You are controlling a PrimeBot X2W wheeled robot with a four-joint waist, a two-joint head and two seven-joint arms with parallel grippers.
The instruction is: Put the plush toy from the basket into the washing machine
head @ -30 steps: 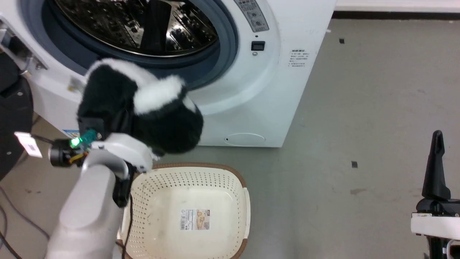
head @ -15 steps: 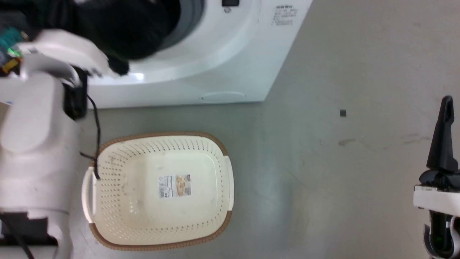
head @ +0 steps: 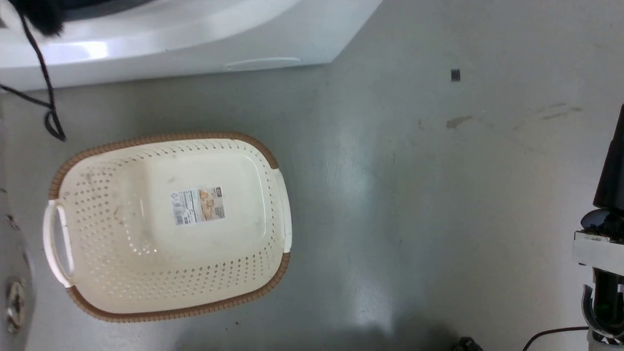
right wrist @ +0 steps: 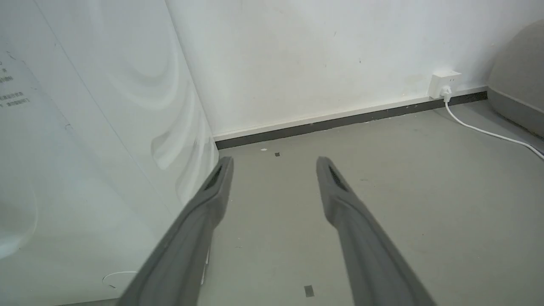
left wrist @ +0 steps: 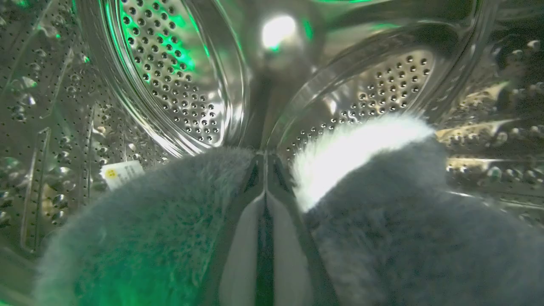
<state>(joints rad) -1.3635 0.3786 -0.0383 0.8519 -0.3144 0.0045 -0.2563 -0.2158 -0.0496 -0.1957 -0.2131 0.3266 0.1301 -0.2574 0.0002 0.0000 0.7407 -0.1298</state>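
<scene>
In the left wrist view my left gripper (left wrist: 264, 160) is inside the washing machine's shiny perforated drum (left wrist: 178, 85). It is shut on the plush toy (left wrist: 382, 212), whose dark fur with a white patch bulges on both sides of the fingers. A tuft of black fur (head: 41, 17) shows at the head view's top left, against the washing machine's white front (head: 195, 44). The basket (head: 265, 156) stands on the floor below it, holding nothing, its bottom sticker (head: 197, 205) showing. My right gripper (right wrist: 274, 163) is open and holds nothing beside the machine's side panel (right wrist: 85, 127).
A thin black cable (head: 46, 97) hangs by the machine's front. My right arm's dark finger (head: 613, 170) is at the head view's right edge. A wall socket (right wrist: 444, 83) with a white cord (right wrist: 488, 132) sits by the skirting. Grey floor (head: 414, 195) spreads right of the basket.
The head camera has tilted downward, so the whole picture has shifted. My left arm with the plush toy has left that view at the top, toward the porthole. The right gripper stays open.
</scene>
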